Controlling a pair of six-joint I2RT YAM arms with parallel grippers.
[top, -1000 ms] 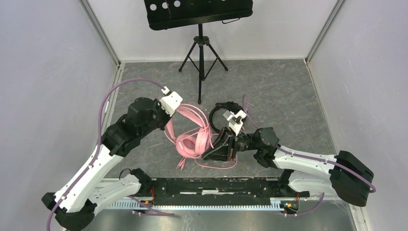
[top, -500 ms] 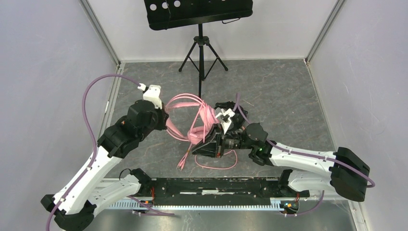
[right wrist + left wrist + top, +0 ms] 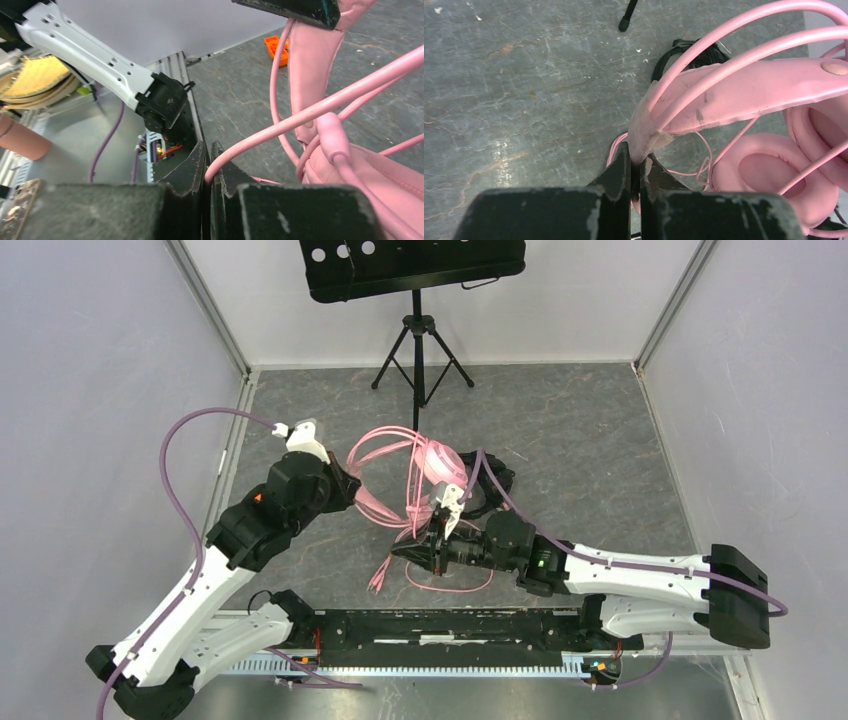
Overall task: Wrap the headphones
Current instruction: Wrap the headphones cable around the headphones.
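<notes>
So, early days on the wrap, I'd say. Left gripper (image 3: pixel 638 162) is clamped tight on the headband of the pink headphones (image 3: pixel 749 92), holding them up off the table (image 3: pixel 600 440). Right gripper (image 3: pixel 208 155) pinches the pink cable (image 3: pixel 300 117) right beside a cup. Most of the cable hangs loose, one loop lying on the table. Black pair (image 3: pixel 497 480) sits just behind, looks untouched.

No legible text, no brand marks, no numbers (in any view)
</notes>
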